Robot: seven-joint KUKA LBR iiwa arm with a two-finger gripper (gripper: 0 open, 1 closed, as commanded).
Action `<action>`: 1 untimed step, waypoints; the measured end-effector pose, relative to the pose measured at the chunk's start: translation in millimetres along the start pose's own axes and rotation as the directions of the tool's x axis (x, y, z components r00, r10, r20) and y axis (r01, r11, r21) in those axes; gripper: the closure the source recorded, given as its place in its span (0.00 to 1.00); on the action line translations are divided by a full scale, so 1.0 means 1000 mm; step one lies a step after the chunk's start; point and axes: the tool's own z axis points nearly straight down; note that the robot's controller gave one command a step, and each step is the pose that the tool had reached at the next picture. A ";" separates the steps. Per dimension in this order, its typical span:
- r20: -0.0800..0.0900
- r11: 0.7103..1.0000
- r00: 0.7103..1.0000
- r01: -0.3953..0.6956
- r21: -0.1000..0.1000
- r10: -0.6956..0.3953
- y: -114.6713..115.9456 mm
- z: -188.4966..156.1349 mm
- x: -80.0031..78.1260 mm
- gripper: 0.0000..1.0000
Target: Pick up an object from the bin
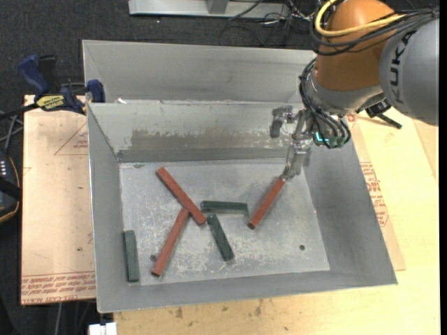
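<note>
My gripper (292, 171) hangs over the right part of the bin floor, close to the back wall. Its narrow fingers are shut on the upper end of a red-brown stick (266, 204). The stick slants down to the left, and its lower end sits at or just above the floor. A dark green stick (224, 206) lies flat just left of that lower end. Another dark green stick (220, 237) lies at an angle below it.
Two more red-brown sticks lie left of centre, one slanting (180, 195) and one below it (171, 243), their ends meeting. A third dark green stick (130, 255) lies near the front left corner. The arm's orange cover and cables hang over the bin's right rim.
</note>
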 end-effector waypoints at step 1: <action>0.008 1.000 1.000 0.001 0.001 -0.001 0.000 -0.005 -0.002 0.00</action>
